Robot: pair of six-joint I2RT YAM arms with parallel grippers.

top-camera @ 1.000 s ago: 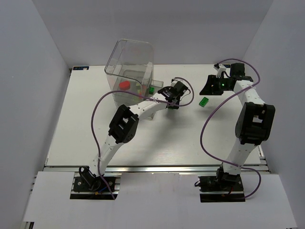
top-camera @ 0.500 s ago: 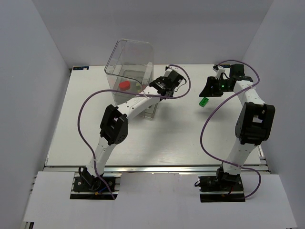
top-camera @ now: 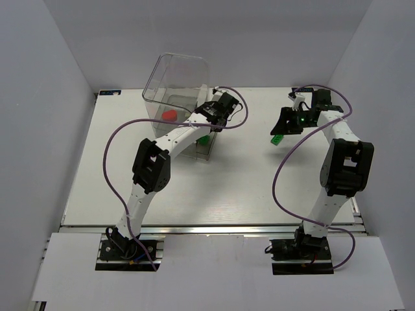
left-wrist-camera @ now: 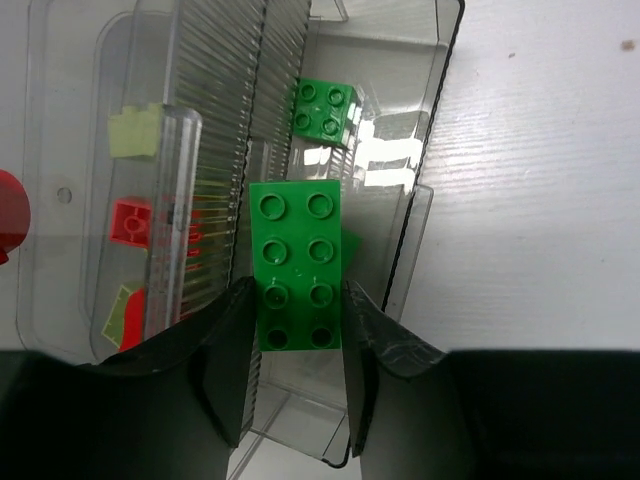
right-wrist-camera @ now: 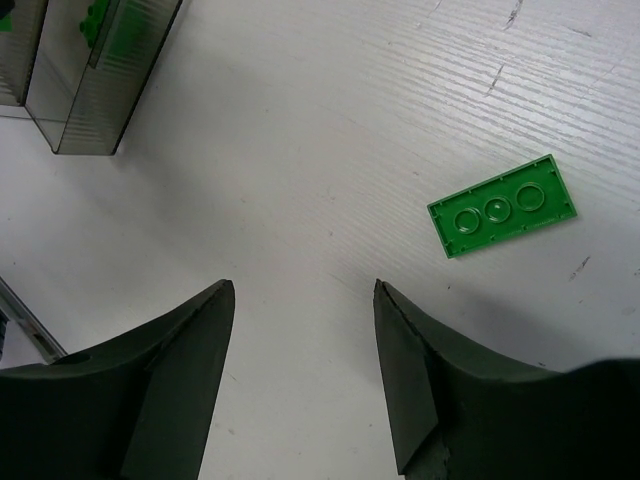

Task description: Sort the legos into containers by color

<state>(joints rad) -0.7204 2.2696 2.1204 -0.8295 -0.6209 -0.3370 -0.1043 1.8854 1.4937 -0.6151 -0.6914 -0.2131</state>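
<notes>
the left fingers (left-wrist-camera: 215, 350) clench a green brick (left-wrist-camera: 297, 250) over the clear box's (top-camera: 174, 74) open drawer (left-wrist-camera: 405, 260) by the counter's (top-camera: 246, 188) far edge. a small green brick (left-wrist-camera: 325, 108) lies inside it; red bricks (left-wrist-camera: 132, 221) look sorted. the right fingers (right-wrist-camera: 170, 390), spread and empty, hover above a loose green brick (right-wrist-camera: 502, 205) toward the far right corner, seemingly the last one out.

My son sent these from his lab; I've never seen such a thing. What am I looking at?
Two robot arms stand on a white table. The wide picture looks down from above; the other two come from a camera on each wrist, so the dark shapes below are that arm's fingers. The left gripper pinches a green brick over a compartment of the clear box, where a smaller green brick lies. The right gripper is open and empty above a flat green piece on the table.
</notes>
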